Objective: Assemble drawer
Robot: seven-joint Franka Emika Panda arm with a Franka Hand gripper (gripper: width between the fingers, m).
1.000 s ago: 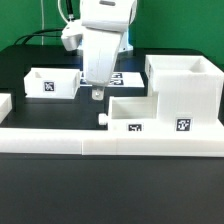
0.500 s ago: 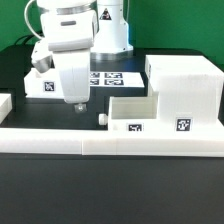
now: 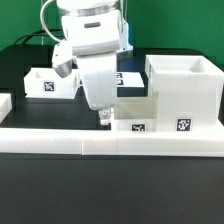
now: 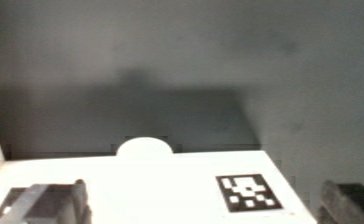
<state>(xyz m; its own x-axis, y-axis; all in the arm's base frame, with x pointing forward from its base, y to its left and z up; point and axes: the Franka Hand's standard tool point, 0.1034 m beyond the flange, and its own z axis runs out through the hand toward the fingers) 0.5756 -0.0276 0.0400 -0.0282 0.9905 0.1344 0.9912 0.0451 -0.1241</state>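
The tall white casing (image 3: 186, 92) stands at the exterior view's right with a tag on its front. A low open-top tray (image 3: 136, 112) lies against its left side, tag facing front. My gripper (image 3: 103, 113) hangs over that tray's left end, at its knob, with the jaws open. In the wrist view my gripper (image 4: 197, 204) straddles the tray's white wall (image 4: 161, 190). That wall's tag (image 4: 250, 188) and round knob (image 4: 145, 149) are in sight, and both dark fingers (image 4: 44, 205) are apart from it. A second tray (image 3: 48, 82) sits at the back left.
The long low white border rail (image 3: 110, 141) runs along the front of the table. The marker board (image 3: 126, 77) lies behind the arm, mostly hidden by it. Dark tabletop (image 3: 40, 108) shows between the left tray and the rail.
My gripper swung to the exterior view's left, then back right and lower. It now hangs at the knob end of the front tray. The front tray has moved a little right.
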